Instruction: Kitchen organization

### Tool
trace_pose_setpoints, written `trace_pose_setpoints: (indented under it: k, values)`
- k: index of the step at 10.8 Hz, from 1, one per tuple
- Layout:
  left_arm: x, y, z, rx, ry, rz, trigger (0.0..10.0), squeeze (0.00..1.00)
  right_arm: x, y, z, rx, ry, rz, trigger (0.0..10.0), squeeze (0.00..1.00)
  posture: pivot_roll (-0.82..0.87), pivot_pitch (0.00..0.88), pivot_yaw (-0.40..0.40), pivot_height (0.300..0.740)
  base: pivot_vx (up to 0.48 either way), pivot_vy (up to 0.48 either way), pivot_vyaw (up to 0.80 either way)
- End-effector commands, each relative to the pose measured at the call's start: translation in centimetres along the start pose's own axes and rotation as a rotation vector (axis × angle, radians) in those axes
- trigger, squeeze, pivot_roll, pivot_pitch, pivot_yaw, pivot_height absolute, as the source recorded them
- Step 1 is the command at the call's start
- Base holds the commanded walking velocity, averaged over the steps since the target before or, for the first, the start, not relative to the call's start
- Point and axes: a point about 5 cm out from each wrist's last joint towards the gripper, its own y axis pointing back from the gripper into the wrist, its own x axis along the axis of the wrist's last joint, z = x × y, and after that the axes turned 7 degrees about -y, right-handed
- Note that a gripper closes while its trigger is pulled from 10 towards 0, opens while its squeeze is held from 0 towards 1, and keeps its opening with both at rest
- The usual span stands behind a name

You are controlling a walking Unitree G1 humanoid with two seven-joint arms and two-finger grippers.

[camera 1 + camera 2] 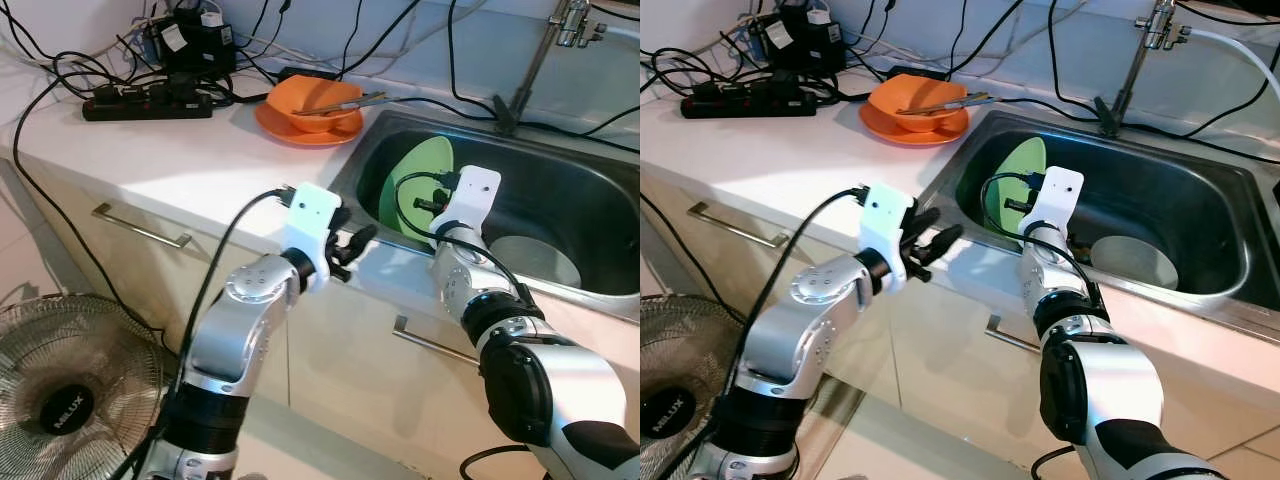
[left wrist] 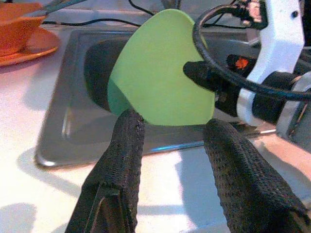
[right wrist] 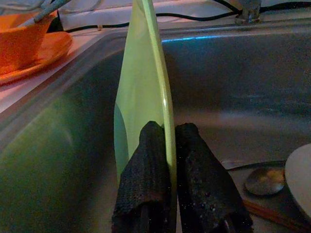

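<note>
A light green plate (image 1: 418, 178) stands on edge inside the steel sink (image 1: 560, 170), against its left wall. My right gripper (image 3: 169, 145) is shut on the plate's rim (image 3: 146, 92), one finger on each face. My left gripper (image 1: 352, 247) hovers open over the counter's front edge just left of the sink, pointing at the plate (image 2: 160, 73). Nothing lies between its fingers (image 2: 124, 160). An orange bowl (image 1: 312, 103) with utensils sits on an orange plate (image 1: 290, 130) behind the sink's left corner.
A white bowl (image 1: 535, 260) lies on the sink floor to the right, near the drain (image 3: 265, 179). The tap (image 1: 570, 25) rises behind the sink. A power strip (image 1: 145, 105) and cables crowd the back left counter. A floor fan (image 1: 60, 400) stands at lower left.
</note>
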Motion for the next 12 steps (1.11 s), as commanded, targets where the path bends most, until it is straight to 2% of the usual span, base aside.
trace_pose_setpoints:
  k: [1, 6, 7, 8, 9, 10, 11, 12]
  values:
    - [0.4, -0.2, -0.2, 0.007, 0.003, 0.001, 10.0, 0.00, 0.6, -0.2, -0.5, 0.031, 0.015, 0.014, 10.0, 0.00, 0.32, 0.032, -0.052, 0.740, 0.000, 0.000, 0.00]
    - [0.7, -0.8, -1.4, 0.043, -0.002, -0.011, 10.0, 0.00, 0.5, -0.2, -0.8, 0.044, 0.023, -0.001, 10.0, 0.00, 0.32, 0.034, -0.055, 0.740, 0.000, 0.000, 0.00]
    - [0.7, -0.8, -1.5, 0.048, -0.001, -0.014, 10.0, 0.00, 0.4, -0.1, -0.8, 0.048, 0.020, -0.008, 10.0, 0.40, 0.32, 0.032, -0.056, 0.740, 0.000, 0.000, 0.00]
    - [0.7, -0.8, -1.7, 0.055, 0.001, -0.016, 10.0, 0.00, 0.3, -0.1, -0.8, 0.049, 0.021, -0.013, 10.0, 0.65, 0.32, 0.032, -0.058, 0.740, 0.000, 0.000, 0.00]
    - [0.6, -0.8, -1.8, 0.063, 0.003, -0.018, 10.0, 0.00, 0.2, -0.1, -0.9, 0.053, 0.026, -0.018, 10.0, 0.59, 0.32, 0.031, -0.059, 0.740, 0.000, 0.000, 0.00]
    - [0.6, -0.8, -1.9, 0.065, 0.004, -0.019, 10.0, 0.00, 0.1, -0.1, -0.9, 0.053, 0.028, -0.020, 10.0, 0.18, 0.32, 0.030, -0.059, 0.740, 0.000, 0.000, 0.00]
    - [0.6, -0.8, -1.9, 0.066, 0.003, -0.019, 10.0, 0.00, 0.1, -0.1, -0.9, 0.053, 0.029, -0.021, 10.0, 0.00, 0.32, 0.030, -0.059, 0.740, 0.000, 0.000, 0.00]
    - [0.7, -0.8, -2.1, 0.073, 0.000, -0.017, 10.0, 0.00, 0.1, -0.1, -0.9, 0.053, 0.030, -0.020, 10.0, 0.00, 0.32, 0.026, -0.059, 0.740, 0.000, 0.000, 0.00]
